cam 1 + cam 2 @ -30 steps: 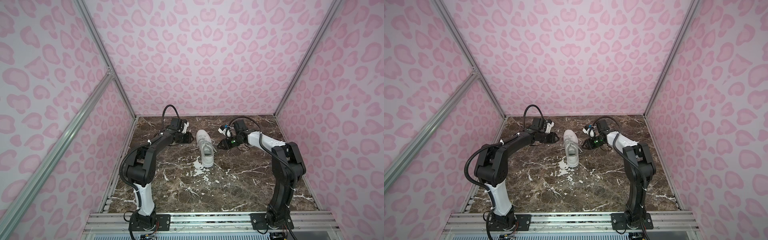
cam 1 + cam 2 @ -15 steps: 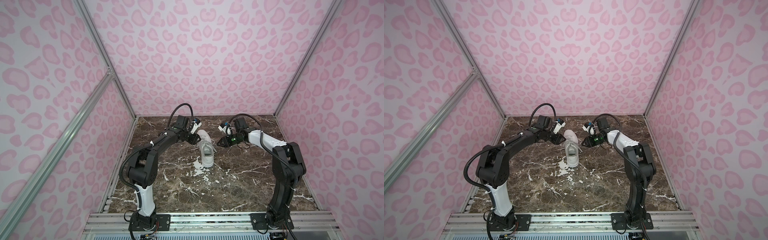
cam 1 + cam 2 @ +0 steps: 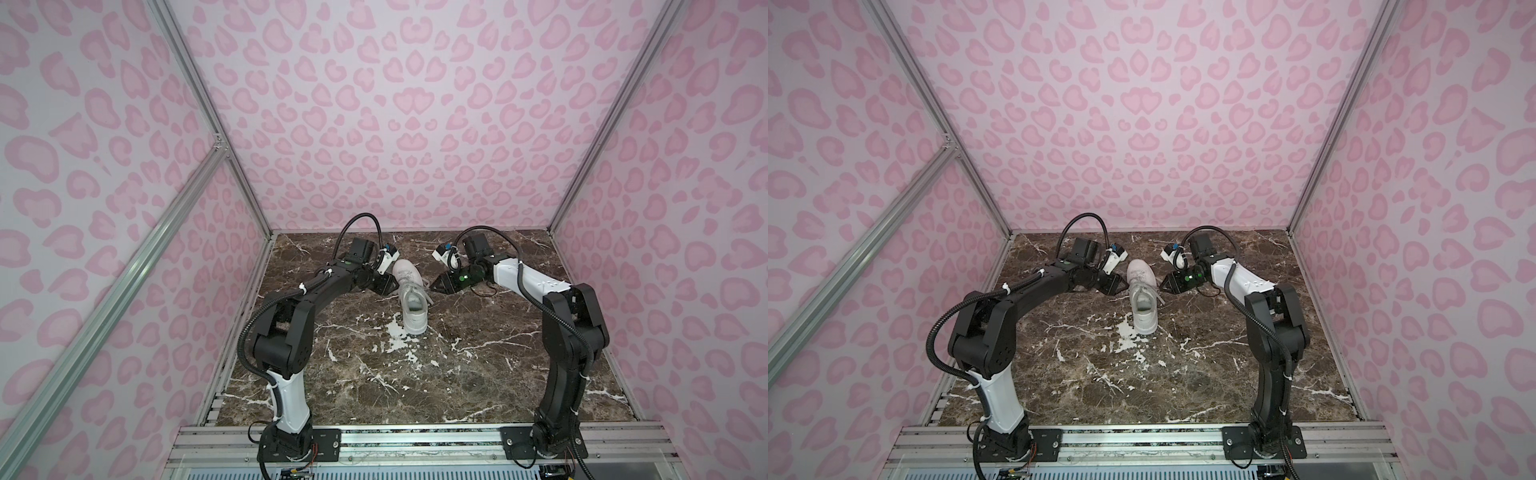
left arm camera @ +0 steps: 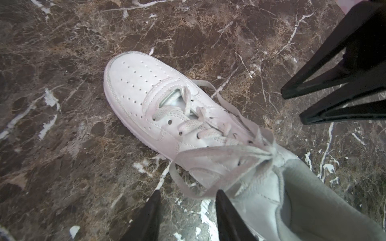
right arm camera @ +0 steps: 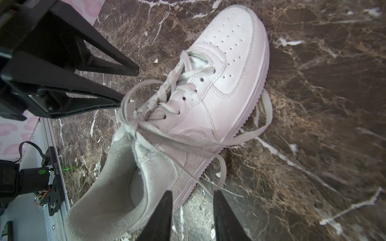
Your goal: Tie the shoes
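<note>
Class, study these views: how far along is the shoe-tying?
Done: on the sneaker the laces meet in a loose knot with loops either side. In hand: nothing; left gripper and right gripper stand open, each with a loop at its fingertips. Left: probably gripping the loops and pulling the bow tight.

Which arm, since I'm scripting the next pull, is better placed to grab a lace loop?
Left, probably: a lace loop lies between the left gripper's open fingers; the right gripper's other loop only reaches one finger.

Two black jointed arms (image 3: 286,328), white forearm shells (image 3: 528,282), looped black cables (image 3: 360,215), green status lights (image 3: 462,274), pointed black tool fingers (image 4: 227,219)
</note>
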